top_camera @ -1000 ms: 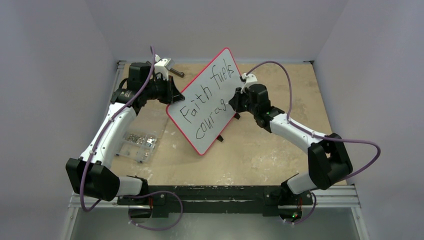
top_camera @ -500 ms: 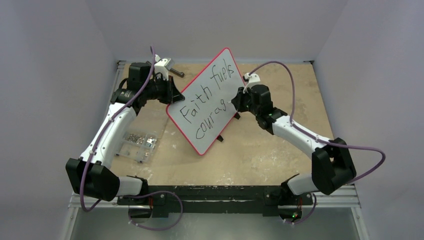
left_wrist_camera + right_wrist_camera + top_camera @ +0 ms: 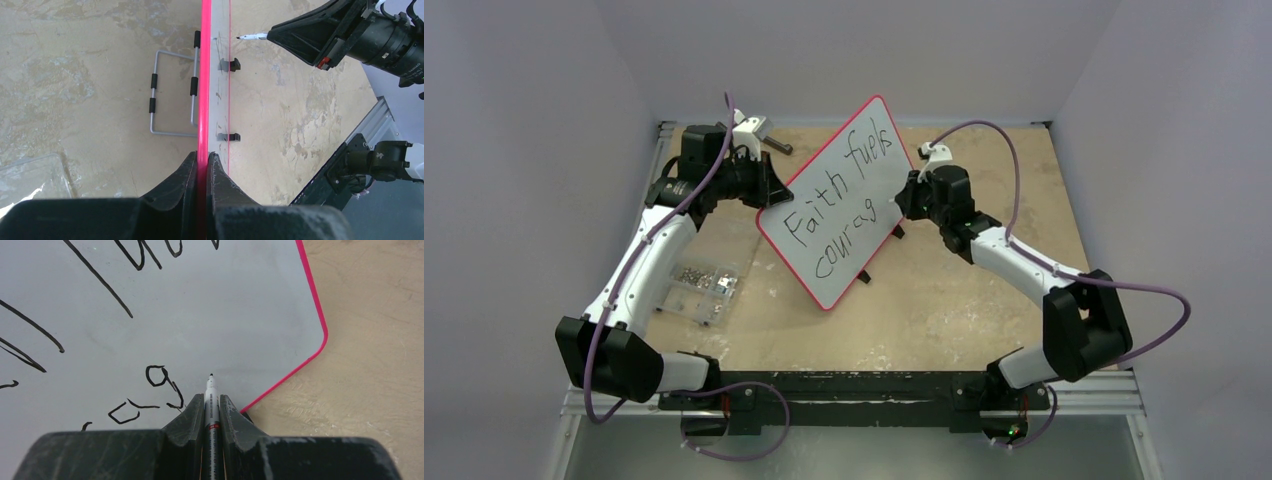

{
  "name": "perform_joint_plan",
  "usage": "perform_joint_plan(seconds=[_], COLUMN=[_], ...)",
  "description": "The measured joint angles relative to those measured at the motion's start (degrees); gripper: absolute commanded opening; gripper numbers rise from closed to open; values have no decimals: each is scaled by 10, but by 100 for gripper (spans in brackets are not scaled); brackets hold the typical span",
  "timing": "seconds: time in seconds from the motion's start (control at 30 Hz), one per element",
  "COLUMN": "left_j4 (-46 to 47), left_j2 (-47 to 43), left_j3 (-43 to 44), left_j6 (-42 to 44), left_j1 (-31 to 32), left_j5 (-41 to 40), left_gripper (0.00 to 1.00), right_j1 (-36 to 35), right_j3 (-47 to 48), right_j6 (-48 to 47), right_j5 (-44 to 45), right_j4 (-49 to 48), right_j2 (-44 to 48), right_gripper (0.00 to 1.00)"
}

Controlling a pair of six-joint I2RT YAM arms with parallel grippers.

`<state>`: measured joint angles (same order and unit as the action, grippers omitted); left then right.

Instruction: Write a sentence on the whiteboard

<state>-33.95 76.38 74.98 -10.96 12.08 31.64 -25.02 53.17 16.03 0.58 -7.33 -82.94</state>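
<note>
The whiteboard (image 3: 839, 205), white with a thin red rim, stands tilted in the middle of the table. The black lettering (image 3: 839, 195) on it reads "Faith fuels" above "courag". My left gripper (image 3: 769, 185) is shut on the board's left edge; its jaws clamp the red rim (image 3: 203, 100) in the left wrist view. My right gripper (image 3: 904, 197) is shut on a black-tipped marker (image 3: 210, 400), at the board's right side. The marker tip (image 3: 211, 375) is just right of the "g" (image 3: 162, 381); whether it touches the board I cannot tell. The marker also shows in the left wrist view (image 3: 252, 36).
A clear plastic box (image 3: 699, 285) of small metal parts lies left of the board. A wire stand (image 3: 172, 95) shows behind the board in the left wrist view. A white-and-dark fixture (image 3: 759, 133) sits at the back left. The table's metal front rail (image 3: 864, 395) holds both arm bases.
My right gripper has moved slightly right and back along the board with the marker. The lettering and the left gripper are unchanged.
</note>
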Motion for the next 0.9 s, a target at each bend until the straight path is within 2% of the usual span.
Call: perform_joint_plan(seconds=[0.9], left_j4=[0], left_j2=[0], left_j3=[0], left_j6=[0], left_j1=[0], left_j5=[-3], left_gripper=[0], right_j1=[2], right_j3=[15], right_j6=[7], right_j5=[-46], right_j4=[-37], right_j2=[-40], right_gripper=[0])
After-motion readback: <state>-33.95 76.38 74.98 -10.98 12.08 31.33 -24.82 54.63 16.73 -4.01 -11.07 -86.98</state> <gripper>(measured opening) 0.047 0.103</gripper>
